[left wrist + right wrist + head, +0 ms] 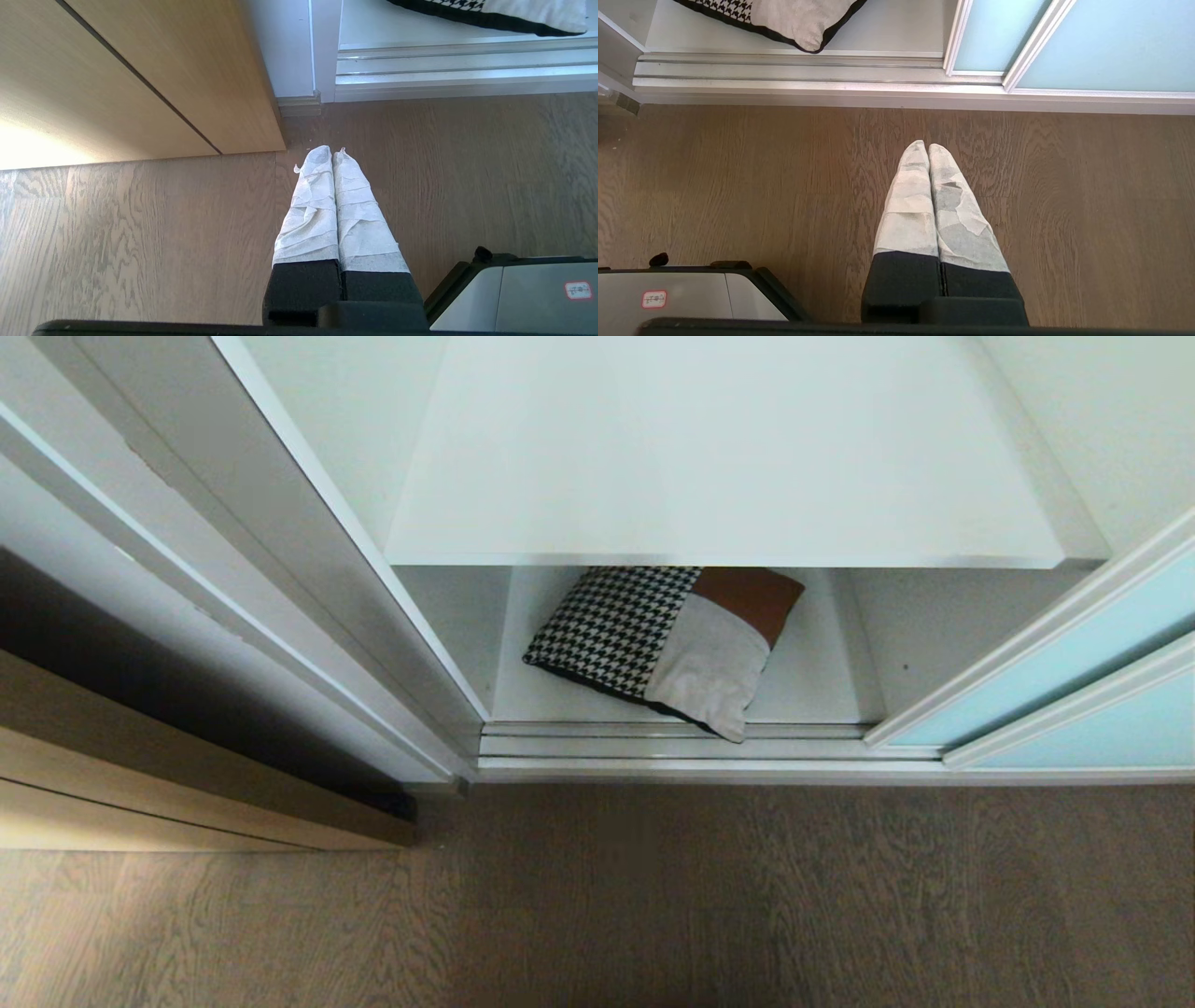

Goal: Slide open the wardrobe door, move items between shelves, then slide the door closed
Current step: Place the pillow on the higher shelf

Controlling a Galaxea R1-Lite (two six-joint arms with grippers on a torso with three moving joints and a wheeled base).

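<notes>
Both paper-wrapped grippers, left gripper [332, 151] and right gripper [928, 145], hang pressed together over the wood-grain floor [653, 896] (seemingly parked), while beyond the aqua frosted-glass sliding door [1074, 658], slid aside for access, the houndstooth, cream and rust patchwork cushion [667, 644] lies on the bottom white laminate shelf [812, 691], its corner overhanging the front edge.

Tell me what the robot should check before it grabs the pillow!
1. Sliding wardrobe door slid aside: ok.
2. Cushion in sight on the bottom shelf: ok.
3. Cushion fully inside: not ok, one corner hangs over the door track.
4. Upper shelf free for it: ok.
5. Left hand open: not ok, shut over the floor.
6. Right hand open: not ok, shut.
</notes>
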